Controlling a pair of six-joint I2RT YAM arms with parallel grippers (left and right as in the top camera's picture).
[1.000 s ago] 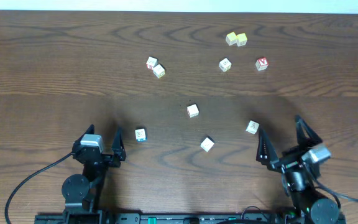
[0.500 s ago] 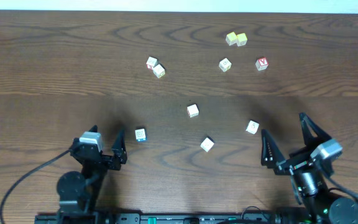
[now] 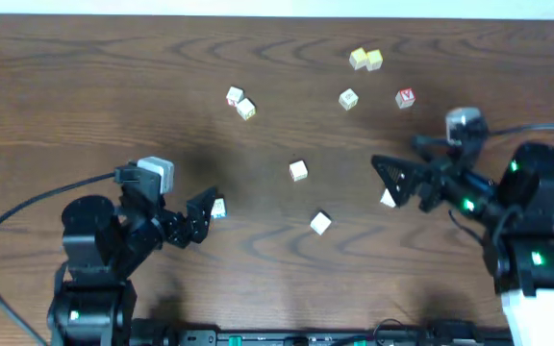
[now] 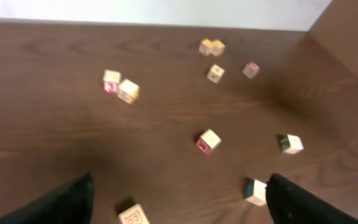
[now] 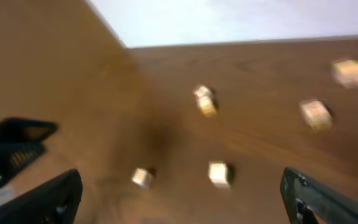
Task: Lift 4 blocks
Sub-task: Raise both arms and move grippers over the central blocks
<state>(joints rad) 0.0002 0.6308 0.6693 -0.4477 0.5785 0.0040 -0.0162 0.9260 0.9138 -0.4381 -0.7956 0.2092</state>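
Ten small wooden cubes sit on one dark wooden table (image 3: 85, 77), faced by two black robot arms, the left arm (image 3: 94, 240) and the right arm (image 3: 537, 192). Each arm carries one two-finger gripper, the left gripper (image 3: 203, 216) and the right gripper (image 3: 385, 181). The cubes are four whitish blocks (image 3: 299, 171) (image 3: 217, 208) (image 3: 320, 223) (image 3: 388, 199) nearer the arms, three further pale cubes (image 3: 235, 96) (image 3: 246, 110) (image 3: 348, 99) farther back, two yellowish cubes (image 3: 358, 59) (image 3: 374, 61), and one red-letter cube (image 3: 406, 97).

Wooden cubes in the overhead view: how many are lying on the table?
10. Far right: two yellowish cubes, a pale cube, a red-letter cube. Far left: a close pair. Nearer: four pale blocks. None seems fully hidden.
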